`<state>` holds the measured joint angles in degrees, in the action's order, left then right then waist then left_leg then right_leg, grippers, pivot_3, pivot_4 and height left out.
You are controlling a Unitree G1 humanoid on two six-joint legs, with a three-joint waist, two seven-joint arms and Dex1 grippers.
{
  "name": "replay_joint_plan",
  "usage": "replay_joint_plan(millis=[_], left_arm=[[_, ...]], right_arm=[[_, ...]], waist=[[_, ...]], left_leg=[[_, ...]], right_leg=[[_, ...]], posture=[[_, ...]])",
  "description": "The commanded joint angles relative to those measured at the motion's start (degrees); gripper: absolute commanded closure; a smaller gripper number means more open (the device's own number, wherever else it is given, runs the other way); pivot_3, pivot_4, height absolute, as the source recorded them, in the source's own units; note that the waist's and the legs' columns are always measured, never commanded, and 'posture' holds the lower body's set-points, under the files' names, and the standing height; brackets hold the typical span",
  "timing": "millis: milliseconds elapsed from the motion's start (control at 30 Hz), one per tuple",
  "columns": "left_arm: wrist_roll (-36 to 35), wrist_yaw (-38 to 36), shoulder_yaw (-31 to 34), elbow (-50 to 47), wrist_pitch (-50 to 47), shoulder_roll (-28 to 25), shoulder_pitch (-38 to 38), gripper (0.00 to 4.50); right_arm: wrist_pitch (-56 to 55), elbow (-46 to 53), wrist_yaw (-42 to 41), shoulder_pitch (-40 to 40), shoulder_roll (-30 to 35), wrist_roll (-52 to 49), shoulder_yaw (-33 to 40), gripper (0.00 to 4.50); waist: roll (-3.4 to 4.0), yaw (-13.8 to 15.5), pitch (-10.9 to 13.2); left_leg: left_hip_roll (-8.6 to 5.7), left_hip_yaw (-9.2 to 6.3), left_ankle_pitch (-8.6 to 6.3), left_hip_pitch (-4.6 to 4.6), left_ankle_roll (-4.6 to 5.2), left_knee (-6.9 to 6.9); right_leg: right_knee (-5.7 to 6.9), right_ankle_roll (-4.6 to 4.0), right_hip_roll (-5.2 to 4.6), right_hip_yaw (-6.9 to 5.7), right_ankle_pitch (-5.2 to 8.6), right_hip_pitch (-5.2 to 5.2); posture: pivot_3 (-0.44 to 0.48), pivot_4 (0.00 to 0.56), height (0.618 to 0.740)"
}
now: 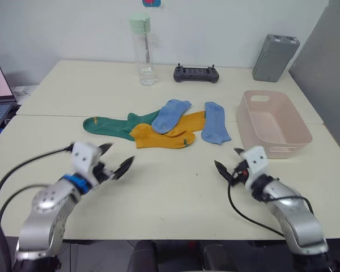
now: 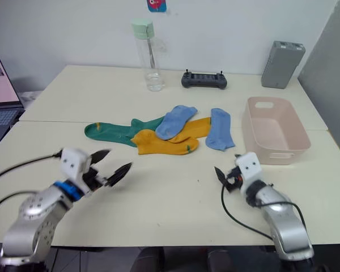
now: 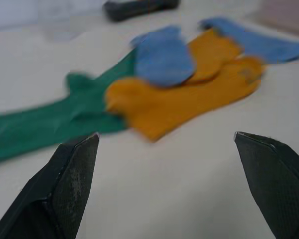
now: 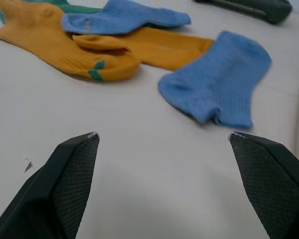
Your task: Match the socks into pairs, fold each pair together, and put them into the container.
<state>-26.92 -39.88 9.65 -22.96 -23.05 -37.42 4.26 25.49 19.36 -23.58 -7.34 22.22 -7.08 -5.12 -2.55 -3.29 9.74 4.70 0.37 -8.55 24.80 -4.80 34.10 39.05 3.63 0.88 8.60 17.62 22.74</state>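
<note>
No readable text, label, brand or number anywhere. Small sticker (image 2: pixel 156 5) on the wall, red on a blue ground, far beyond both grippers above the clear bottle (image 2: pixel 149 55): design not legible. Laptop screen (image 2: pixel 1 84) far out past the left gripper's (image 1: pixel 114 160) outer side: lit, content too small to read. Mustard sock (image 4: pixel 65 50) just ahead of the right gripper (image 4: pixel 164 137): small green mark near the toe, a plain shape, no lettering. Grey ribbed box (image 2: pixel 281 56) and black controller (image 2: pixel 203 80) at the far table edge: no legible markings.
</note>
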Motion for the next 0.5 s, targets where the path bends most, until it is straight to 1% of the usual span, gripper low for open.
replay_joint_plan(millis=[33, 100, 167, 233, 333, 467, 500], left_arm=[[-3.8, -4.0, -5.7, -5.9, -5.5, -1.7, 5.7, 0.0], [-4.1, -5.6, -8.0, -6.4, -7.0, -2.5, 8.6, 0.0], [-2.9, -8.8, -11.4, -5.7, -6.6, -3.4, 12.2, 0.0], [-2.3, -10.2, -13.0, -4.6, -6.1, -3.2, 14.8, 0.0], [-1.8, -10.0, -12.9, -2.8, -4.8, -2.0, 16.2, 0.0], [-0.3, -9.0, -12.5, -0.4, -2.6, -0.4, 16.4, 0.0], [-0.1, -9.1, -12.4, -0.2, -2.3, -0.3, 16.2, 0.0]], right_arm=[[-2.4, -5.0, -0.9, -4.6, 0.1, 2.3, -1.9, 0.05], [-2.3, -7.8, -0.9, -7.2, -0.8, 2.5, -2.5, 0.05], [-3.0, -12.9, -0.4, -11.4, -1.9, 3.8, -3.8, 0.05], [-4.3, -17.5, 0.1, -14.8, -2.8, 5.3, -4.6, 0.05], [-4.7, -22.4, 0.9, -18.2, -4.9, 5.0, -3.9, 0.05], [-5.2, -26.5, 1.3, -20.5, -6.3, 5.3, -3.2, 0.05], [-5.1, -27.0, 1.0, -20.8, -6.3, 5.3, -3.2, 0.43]], waist=[[0.02, -0.1, 0.0], [0.02, -0.2, 0.0], [0.04, -0.6, 0.0], [0.06, -0.9, 0.0], [0.06, -1.3, 0.0], [0.07, -1.4, 0.0], [0.07, -1.4, 0.0]], left_leg=[[-0.04, 0.01, 0.0, -0.02, 0.01, 0.0], [-0.06, -0.04, 0.01, -0.07, 0.03, 0.05], [-0.04, -0.12, 0.01, -0.06, 0.05, 0.05], [-0.03, -0.24, 0.01, -0.03, 0.05, 0.01], [-0.04, -0.27, 0.0, -0.02, 0.06, -0.08], [-0.05, -0.32, -0.03, 0.04, 0.09, -0.13], [-0.05, -0.33, -0.03, 0.06, 0.09, -0.13]], right_leg=[[-0.01, 0.02, -0.01, 0.06, -0.01, -0.26], [-0.05, 0.03, 0.0, 0.06, -0.01, -0.41], [-0.03, 0.01, 0.05, 0.04, -0.02, -0.41], [-0.01, 0.13, 0.09, -0.08, -0.13, -0.39], [-0.01, 0.09, 0.09, -0.13, -0.11, -0.41], [-0.02, 0.05, 0.08, -0.21, -0.08, -0.42], [-0.02, 0.04, 0.08, -0.22, -0.07, -0.41]], posture=[[0.0, 0.15, 0.74], [0.0, 0.15, 0.74], [0.0, 0.15, 0.74], [0.0, 0.15, 0.74], [0.0, 0.15, 0.74], [0.0, 0.15, 0.74], [0.0, 0.15, 0.74]])
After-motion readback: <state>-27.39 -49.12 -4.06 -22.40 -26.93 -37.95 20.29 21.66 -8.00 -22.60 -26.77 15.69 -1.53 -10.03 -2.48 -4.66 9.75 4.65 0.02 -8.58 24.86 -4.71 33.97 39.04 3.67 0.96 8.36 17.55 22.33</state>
